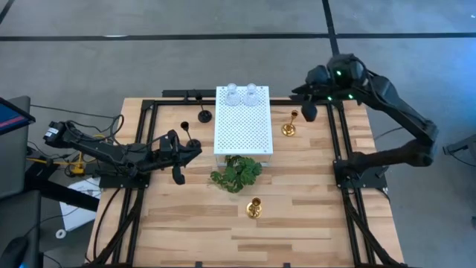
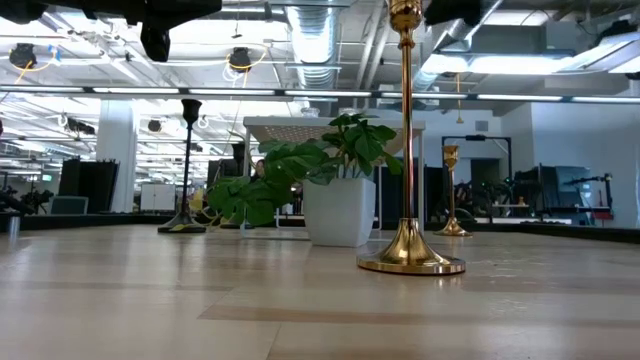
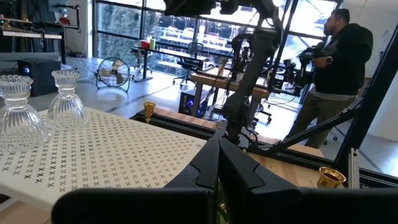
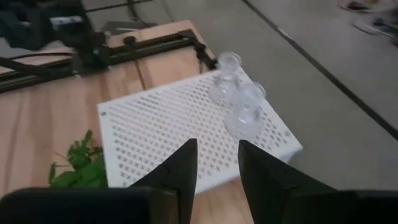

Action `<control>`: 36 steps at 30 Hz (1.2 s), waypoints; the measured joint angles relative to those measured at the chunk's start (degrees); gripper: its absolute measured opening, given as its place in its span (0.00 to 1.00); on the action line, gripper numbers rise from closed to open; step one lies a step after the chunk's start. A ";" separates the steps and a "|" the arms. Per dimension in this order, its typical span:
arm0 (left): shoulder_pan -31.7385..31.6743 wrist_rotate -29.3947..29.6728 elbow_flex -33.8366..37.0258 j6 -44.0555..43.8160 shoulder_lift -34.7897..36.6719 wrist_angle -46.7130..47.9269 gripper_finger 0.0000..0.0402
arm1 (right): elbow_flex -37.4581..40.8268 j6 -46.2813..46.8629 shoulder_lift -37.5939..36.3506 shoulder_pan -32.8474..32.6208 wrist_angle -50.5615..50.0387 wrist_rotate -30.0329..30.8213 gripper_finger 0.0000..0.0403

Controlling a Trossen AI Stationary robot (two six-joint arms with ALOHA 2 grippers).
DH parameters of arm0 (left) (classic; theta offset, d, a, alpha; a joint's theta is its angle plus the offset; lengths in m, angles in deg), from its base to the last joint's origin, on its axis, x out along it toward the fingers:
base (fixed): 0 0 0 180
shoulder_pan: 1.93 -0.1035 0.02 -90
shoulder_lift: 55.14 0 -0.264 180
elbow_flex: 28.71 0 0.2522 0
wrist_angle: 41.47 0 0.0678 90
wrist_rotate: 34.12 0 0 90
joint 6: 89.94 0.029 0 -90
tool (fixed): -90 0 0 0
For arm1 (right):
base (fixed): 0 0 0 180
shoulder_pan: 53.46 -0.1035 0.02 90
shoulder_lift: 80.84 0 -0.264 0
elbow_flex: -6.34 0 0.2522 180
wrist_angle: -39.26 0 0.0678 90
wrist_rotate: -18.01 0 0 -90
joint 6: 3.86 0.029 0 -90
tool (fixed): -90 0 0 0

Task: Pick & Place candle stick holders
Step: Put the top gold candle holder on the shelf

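Two clear glass holders (image 1: 231, 93) (image 1: 251, 93) stand at the far end of a white perforated platform (image 1: 243, 130). Two black holders (image 1: 204, 115) (image 1: 192, 135) stand on the table left of it. One gold holder (image 1: 289, 126) stands to its right and another (image 1: 254, 208) nearer the front. My left gripper (image 1: 198, 148) hovers beside the nearer black holder, shut and empty (image 3: 217, 155). My right gripper (image 1: 309, 112) hangs high beside the far gold holder, open and empty (image 4: 217, 155), with the platform (image 4: 186, 124) and the glass holders (image 4: 245, 112) in front of it.
A green leafy sprig (image 1: 236, 173) in a white pot (image 2: 340, 210) sits at the platform's near edge. Black frame rails (image 1: 338, 141) run along the table's left and right sides. A person (image 3: 339, 62) stands in the room beyond the table.
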 joint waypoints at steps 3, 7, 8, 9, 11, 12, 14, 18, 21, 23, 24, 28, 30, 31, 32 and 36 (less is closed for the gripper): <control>-0.02 0.07 0.00 0.00 0.02 0.00 0.02 | 5.91 2.40 -5.00 -1.03 1.83 3.69 0.25; -0.02 0.07 0.00 0.00 0.01 0.00 0.02 | 16.77 7.56 -13.06 -2.22 8.02 6.19 0.25; -0.02 0.07 0.00 0.00 0.01 0.00 0.02 | 19.66 9.11 -15.14 -2.59 10.05 6.73 0.25; -0.02 0.07 0.00 0.00 0.00 0.00 0.02 | 22.80 10.70 -17.38 -2.96 12.16 7.40 0.25; -0.02 0.07 0.00 0.00 0.01 0.00 0.02 | 28.74 13.99 -21.64 -3.99 16.38 9.53 0.25; -0.02 0.07 0.00 0.00 0.00 0.00 0.02 | 31.84 15.47 -23.82 -4.60 18.30 10.80 0.25; -0.02 0.07 0.00 0.00 0.01 0.00 0.02 | 37.73 18.26 -27.80 -5.99 22.01 13.15 0.25; -0.02 0.07 0.00 0.00 0.02 0.00 0.02 | 48.63 23.26 -34.56 -9.19 27.03 17.67 0.25; -0.02 0.07 0.00 0.00 0.00 0.00 0.02 | 55.66 26.00 -38.10 -11.63 30.18 20.84 0.25; -0.02 0.07 0.00 0.00 0.02 0.00 0.02 | 59.65 27.60 -39.60 -13.18 32.20 22.46 0.25; -0.02 0.07 0.00 0.01 0.02 0.00 0.02 | 61.45 28.36 -40.11 -13.95 33.11 23.39 0.25; -0.02 0.07 0.00 0.02 0.02 0.00 0.02 | 66.73 30.07 -41.13 -16.57 35.22 28.96 0.25; -0.02 0.07 0.00 0.02 0.00 0.00 0.02 | 68.17 30.19 -41.13 -17.44 35.73 31.80 0.25; -0.02 0.07 0.00 0.02 0.00 0.00 0.02 | 68.82 30.19 -41.15 -17.66 35.75 32.74 0.25; -0.02 0.07 0.00 0.02 0.00 0.00 0.02 | 69.47 30.18 -41.15 -17.83 35.73 33.37 0.25; -0.02 0.07 0.00 0.02 0.02 0.00 0.02 | 71.48 30.17 -41.07 -17.90 36.04 33.40 0.25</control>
